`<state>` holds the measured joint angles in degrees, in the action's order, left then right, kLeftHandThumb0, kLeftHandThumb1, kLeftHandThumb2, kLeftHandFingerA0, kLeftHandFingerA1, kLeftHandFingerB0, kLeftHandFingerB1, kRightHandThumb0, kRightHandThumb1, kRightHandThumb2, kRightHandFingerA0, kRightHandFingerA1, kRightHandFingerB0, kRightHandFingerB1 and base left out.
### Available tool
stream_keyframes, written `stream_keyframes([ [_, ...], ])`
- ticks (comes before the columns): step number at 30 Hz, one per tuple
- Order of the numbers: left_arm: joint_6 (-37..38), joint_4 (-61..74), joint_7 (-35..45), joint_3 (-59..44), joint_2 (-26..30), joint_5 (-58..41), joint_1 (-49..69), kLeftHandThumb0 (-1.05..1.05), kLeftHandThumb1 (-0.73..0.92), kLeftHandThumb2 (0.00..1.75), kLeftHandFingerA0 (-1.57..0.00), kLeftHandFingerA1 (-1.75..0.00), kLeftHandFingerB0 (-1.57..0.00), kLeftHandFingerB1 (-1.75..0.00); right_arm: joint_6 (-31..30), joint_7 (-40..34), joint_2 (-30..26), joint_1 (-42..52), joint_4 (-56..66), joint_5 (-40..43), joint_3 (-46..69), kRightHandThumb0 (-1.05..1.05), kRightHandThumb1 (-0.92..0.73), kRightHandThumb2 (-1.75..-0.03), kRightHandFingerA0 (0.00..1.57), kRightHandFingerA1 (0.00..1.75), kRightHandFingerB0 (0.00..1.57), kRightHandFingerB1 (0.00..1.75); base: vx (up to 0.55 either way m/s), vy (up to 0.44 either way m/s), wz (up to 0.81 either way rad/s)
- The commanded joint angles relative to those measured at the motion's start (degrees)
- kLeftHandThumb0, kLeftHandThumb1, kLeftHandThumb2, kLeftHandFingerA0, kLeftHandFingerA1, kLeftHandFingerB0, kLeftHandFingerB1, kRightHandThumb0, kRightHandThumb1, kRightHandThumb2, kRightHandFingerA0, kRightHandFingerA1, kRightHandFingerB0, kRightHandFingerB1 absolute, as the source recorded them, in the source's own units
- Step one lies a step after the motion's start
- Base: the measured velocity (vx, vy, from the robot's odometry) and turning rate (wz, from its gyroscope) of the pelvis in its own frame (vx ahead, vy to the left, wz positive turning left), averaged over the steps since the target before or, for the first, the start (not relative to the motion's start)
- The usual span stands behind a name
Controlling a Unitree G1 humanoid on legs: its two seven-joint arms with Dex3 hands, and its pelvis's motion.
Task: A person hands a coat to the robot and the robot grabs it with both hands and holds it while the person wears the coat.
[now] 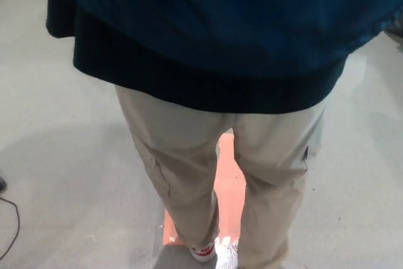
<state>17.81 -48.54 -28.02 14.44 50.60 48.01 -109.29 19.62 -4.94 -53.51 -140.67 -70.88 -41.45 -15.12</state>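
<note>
A dark blue coat (227, 23) with a ribbed black hem fills the top of the head view, hanging over a person who stands very close. Below the hem show the person's legs in beige trousers (189, 162) and a white shoe with red trim (204, 251). Neither of my hands appears anywhere in the picture, so how the coat is held is hidden.
Grey floor (56, 155) spreads on both sides of the person. An orange-red strip on the floor (230, 187) runs between the legs. A thin black cable (12, 228) curls at the lower left edge.
</note>
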Motion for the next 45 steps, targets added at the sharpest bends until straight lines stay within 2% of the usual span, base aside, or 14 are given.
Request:
stream_keyframes([
  [1,-6.27,36.68,2.81,-17.5,1.72,-8.37,32.94,-0.83,0.75,1.07,0.0,-0.16,-0.02,-0.15,7.0,3.74,1.99,57.58,52.79,28.49,28.77,-0.8,-0.73,-1.12,0.0,0.2,0.0,0.17,0.0,0.0,0.0],
  [8,-10.25,58.42,6.34,-26.59,-6.61,-6.86,53.91,-0.89,0.78,1.12,0.0,-0.12,-0.03,-0.13,3.73,4.35,13.42,83.24,80.82,28.38,38.48,-0.83,-0.71,-1.04,0.07,0.19,0.07,0.17,0.0,0.0,0.0],
  [9,-10.47,61.33,6.43,-27.46,-8.24,-6.53,56.77,-0.88,0.75,1.12,0.0,-0.16,-0.04,-0.16,3.5,4.7,14.56,86.33,83.83,28.69,38.99,-0.75,-0.85,-0.65,0.0,0.28,0.0,0.14,0.0,0.0,0.0],
  [10,-9.46,66.84,5.75,-28.83,-11.68,-6.91,63.09,-0.91,0.74,1.08,-0.02,-0.19,-0.09,-0.17,3.18,5.6,16.53,92.25,89.34,30.39,39.28,-0.78,-0.63,-1.01,0.0,0.18,0.0,0.15,0.0,0.0,0.0],
  [15,-5.0,77.91,3.21,-29.54,-19.24,-9.02,79.61,-0.91,0.72,1.06,-0.01,-0.16,-0.1,-0.19,6.87,3.82,20.41,108.78,97.96,33.57,37.54,-0.71,-0.69,-0.77,0.0,0.07,0.0,0.02,0.0,0.0,0.0],
  [16,-5.08,79.08,3.15,-29.29,-19.99,-8.89,81.05,-0.92,0.73,1.06,0.0,-0.14,-0.1,-0.22,6.68,3.8,20.86,110.67,99.17,33.52,37.65,-0.85,-0.64,-0.99,0.0,0.09,0.0,0.09,0.0,0.0,0.0],
  [24,-2.38,86.2,-2.46,-24.27,-28.92,-6.88,106.61,-0.85,0.63,1.01,0.0,-0.14,-0.07,-0.22,8.11,-3.49,32.86,136.64,109.18,21.79,34.54,-0.88,-0.74,-1.08,0.0,0.09,0.0,0.09,0.0,0.0,0.0],
  [25,-2.01,85.82,-4.75,-23.07,-29.89,-4.29,110.99,-0.78,0.8,0.65,-0.01,-0.2,-0.08,-0.22,8.0,-3.87,33.53,141.74,110.37,23.15,32.54,-0.85,-0.71,-1.05,0.0,0.12,0.0,0.1,0.0,0.0,0.0],
  [26,-1.78,85.46,-6.3,-22.22,-30.48,-2.58,113.7,-0.84,0.65,1.03,0.0,-0.2,-0.06,-0.22,8.65,-3.98,33.56,144.98,110.63,24.02,31.49,-0.82,-0.69,-1.03,0.0,0.15,0.0,0.11,0.0,0.0,0.0],
  [27,-1.44,85.27,-7.17,-21.66,-30.86,-1.92,115.44,-0.84,0.65,1.03,0.0,-0.2,-0.06,-0.22,9.21,-3.93,33.58,147.08,110.77,24.23,31.07,-0.82,-0.69,-1.03,0.0,0.15,0.0,0.11,0.0,0.0,0.0],
  [37,3.46,70.0,-22.82,-9.07,-30.9,5.43,130.3,-0.78,0.56,0.93,-0.08,-0.56,-0.19,-0.49,15.63,-13.45,35.86,166.09,99.72,9.61,20.07,-0.82,-0.73,-1.05,0.0,0.49,0.09,0.18,0.0,0.0,0.0],
  [38,3.53,68.38,-24.0,-8.23,-31.19,6.02,130.47,-0.77,0.56,0.93,-0.13,-0.58,-0.23,-0.51,15.85,-13.94,36.15,166.55,98.45,8.95,19.53,-0.74,-0.86,-0.68,0.02,0.52,0.03,0.3,0.0,0.0,0.0],
  [41,2.27,63.78,-24.82,-5.89,-32.09,6.74,131.63,-0.77,0.56,0.94,-0.14,-0.6,-0.22,-0.53,16.93,-15.12,36.12,167.84,93.24,8.37,17.27,-0.72,-0.87,-0.66,0.06,0.51,0.05,0.3,0.0,0.0,0.0],
  [45,1.46,52.67,-28.12,-2.41,-32.26,8.4,131.79,-0.73,0.68,0.61,-0.24,-0.56,-0.34,-0.41,16.9,-15.5,35.82,169.87,85.18,6.9,14.09,-0.73,-0.87,-0.67,0.09,0.46,0.09,0.29,0.0,0.0,0.0],
])
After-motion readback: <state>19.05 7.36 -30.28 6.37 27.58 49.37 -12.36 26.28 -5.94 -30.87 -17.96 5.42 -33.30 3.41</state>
